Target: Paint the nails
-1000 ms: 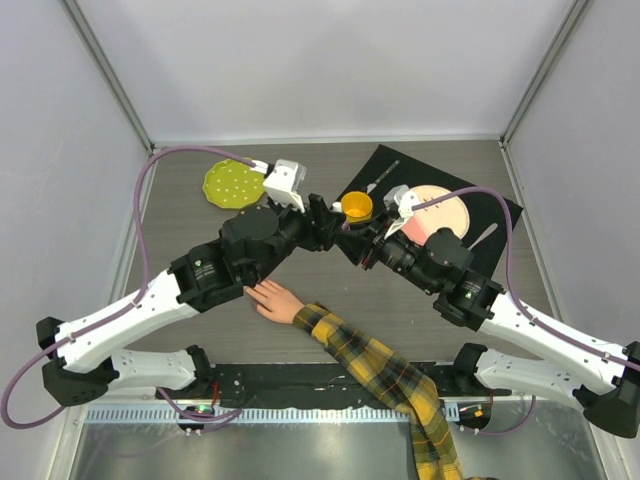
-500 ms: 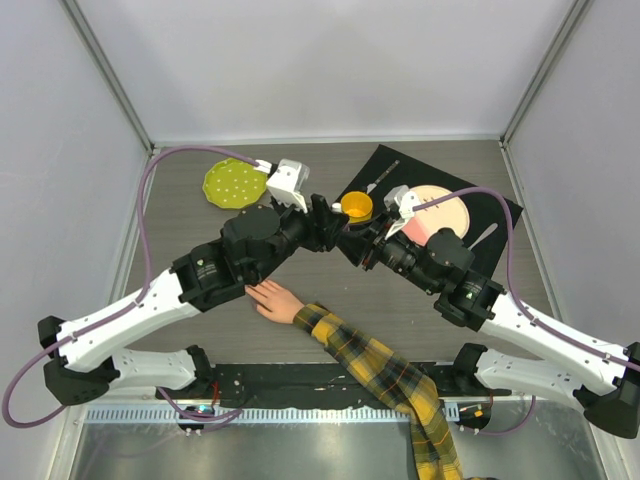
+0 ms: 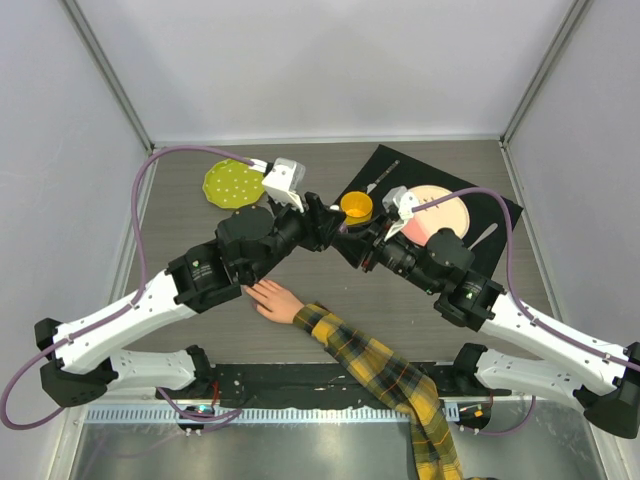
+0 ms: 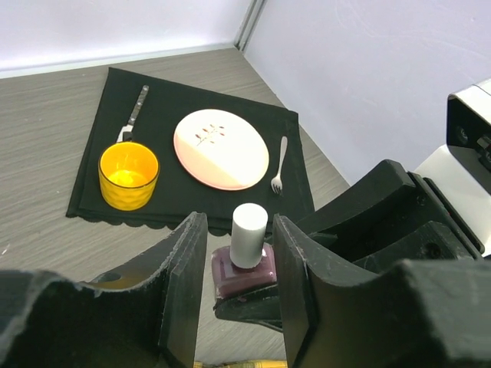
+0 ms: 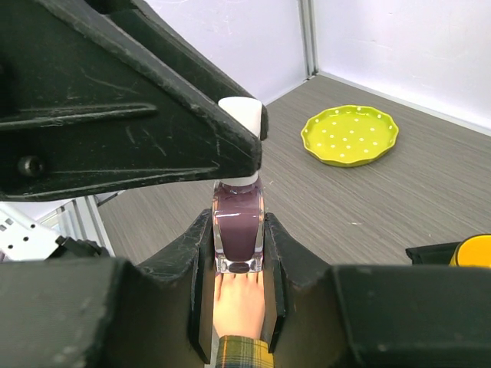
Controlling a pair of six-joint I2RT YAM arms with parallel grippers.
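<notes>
A purple nail polish bottle (image 5: 238, 222) with a white cap (image 4: 248, 234) is held upright above the table. My right gripper (image 5: 238, 234) is shut on the bottle's glass body. My left gripper (image 4: 239, 280) stands open around the cap, with a small gap on each side. The two grippers meet at mid-table in the top view, the left gripper (image 3: 325, 225) beside the right gripper (image 3: 352, 240). The peach mannequin hand (image 3: 272, 298) with the plaid sleeve (image 3: 380, 370) lies flat below. In the right wrist view the hand (image 5: 239, 303) shows under the bottle. Its nails are too small to make out.
A yellow-green dotted plate (image 3: 233, 183) sits at the back left. A black placemat (image 3: 400, 170) at the back right holds an orange cup (image 4: 128, 175), a pink plate (image 4: 221, 149), a fork (image 4: 279, 165) and another utensil (image 4: 134, 113). Walls enclose the table.
My left wrist has shifted slightly to the left near the cap. The right arm, the bottle and the hand stay where they were.
</notes>
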